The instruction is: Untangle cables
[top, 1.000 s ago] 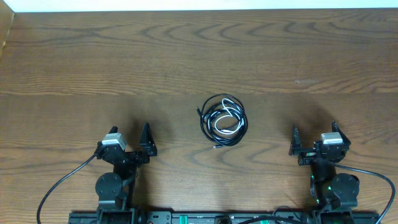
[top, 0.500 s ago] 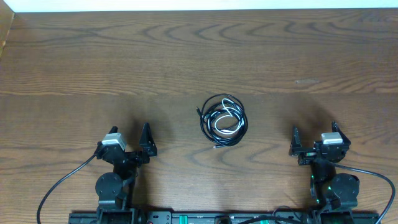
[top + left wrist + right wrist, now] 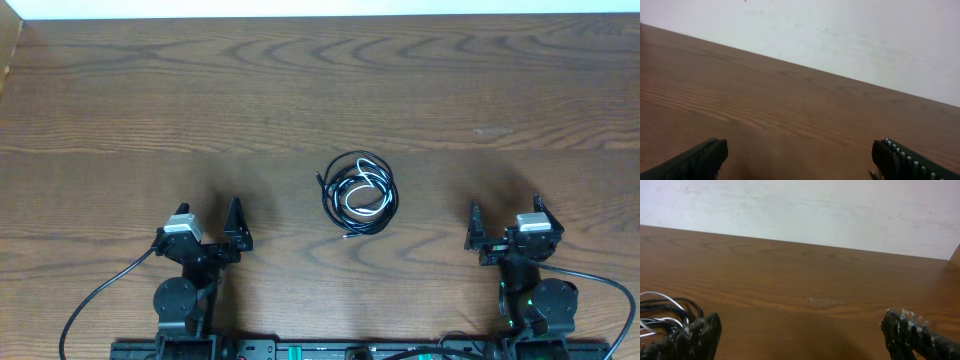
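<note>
Flanking the cables (image 3: 359,193), left hand (image 3: 799,162) and right hand (image 3: 805,337) hover above the table, spread open.

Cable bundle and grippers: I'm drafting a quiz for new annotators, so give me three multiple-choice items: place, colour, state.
1. Where does the cable bundle lie?
A) near the middle of the table
B) at the table's left edge
C) in a gripper
2. What colours are its cords?
A) all red
B) black and white
C) all white
3. How stand the left gripper and right gripper?
A) both shut on cords
B) one shut
C) both open, empty
Answers: 1 A, the overhead view shows it centred; 2 B, white strands run among black loops; 3 C, each wrist view shows a wide, empty gap.
</note>
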You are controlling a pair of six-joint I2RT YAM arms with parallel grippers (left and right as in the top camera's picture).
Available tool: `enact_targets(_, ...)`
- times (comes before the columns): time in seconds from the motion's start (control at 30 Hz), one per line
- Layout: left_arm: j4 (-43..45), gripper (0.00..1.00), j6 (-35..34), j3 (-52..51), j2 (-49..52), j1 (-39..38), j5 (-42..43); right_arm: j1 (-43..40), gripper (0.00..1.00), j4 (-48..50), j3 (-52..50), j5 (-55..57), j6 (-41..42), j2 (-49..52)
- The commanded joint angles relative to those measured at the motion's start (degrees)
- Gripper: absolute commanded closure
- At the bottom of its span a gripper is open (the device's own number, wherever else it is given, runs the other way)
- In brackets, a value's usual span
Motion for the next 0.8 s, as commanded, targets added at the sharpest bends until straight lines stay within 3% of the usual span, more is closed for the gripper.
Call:
enact_targets(0.0,-2.5,0.02,0.8,-0.5,-0.3,0.2,1.8,0.3,0.01,-0.2,-0.1,-0.3,-0.7,0.1)
enact_targets(0.53,-2.5,0.02,0.7,-0.4,-0.3,0.2,0.9,0.3,0.01,0.6,-0.1,-2.4,0.6,0.1)
enact_targets(0.77,-5.8,0.02,0.7,4.7,2.7,0.2,0.7,0.3,0.01,-2.8,3.1,-1.5,0.8,0.2)
